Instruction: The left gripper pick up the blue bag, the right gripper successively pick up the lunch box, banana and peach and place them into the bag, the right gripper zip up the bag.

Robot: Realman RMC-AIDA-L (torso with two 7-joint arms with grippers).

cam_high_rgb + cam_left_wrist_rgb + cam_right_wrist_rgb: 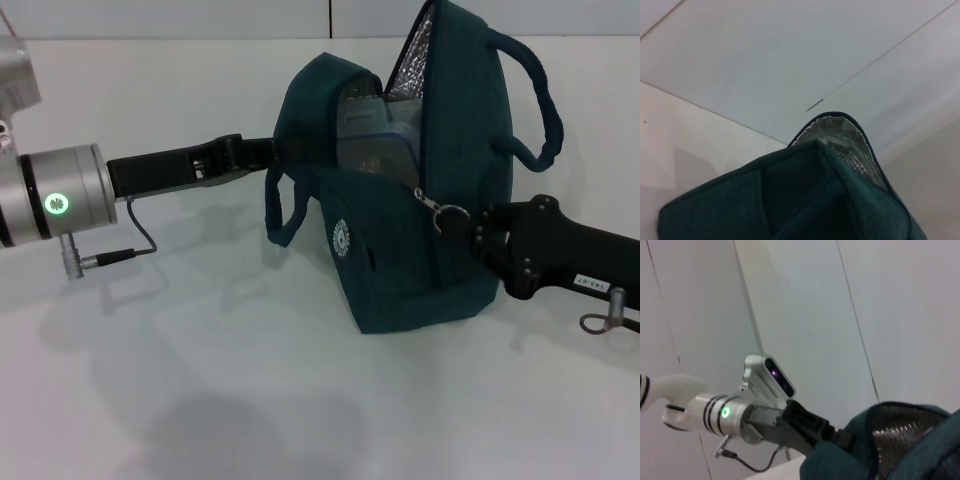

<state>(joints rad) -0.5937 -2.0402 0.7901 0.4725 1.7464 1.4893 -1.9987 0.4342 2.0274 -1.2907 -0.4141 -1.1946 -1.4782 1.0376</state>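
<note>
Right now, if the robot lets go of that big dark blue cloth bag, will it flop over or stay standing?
The dark teal-blue fabric bag would probably sag: its flap droops and its loop handles hang limp. It might stay roughly upright, since its base sits flat on the white table and a clear plastic lunch box fills it. The left gripper and right gripper both steady it.

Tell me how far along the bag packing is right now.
Packing looks at least partly done: the lunch box shows inside the open bag; banana and peach aren't visible anywhere. In hand: the left gripper holds the bag's edge, and the right gripper is at the zipper pull low on the track. Left: zipping, since the foil lining is exposed.
</note>
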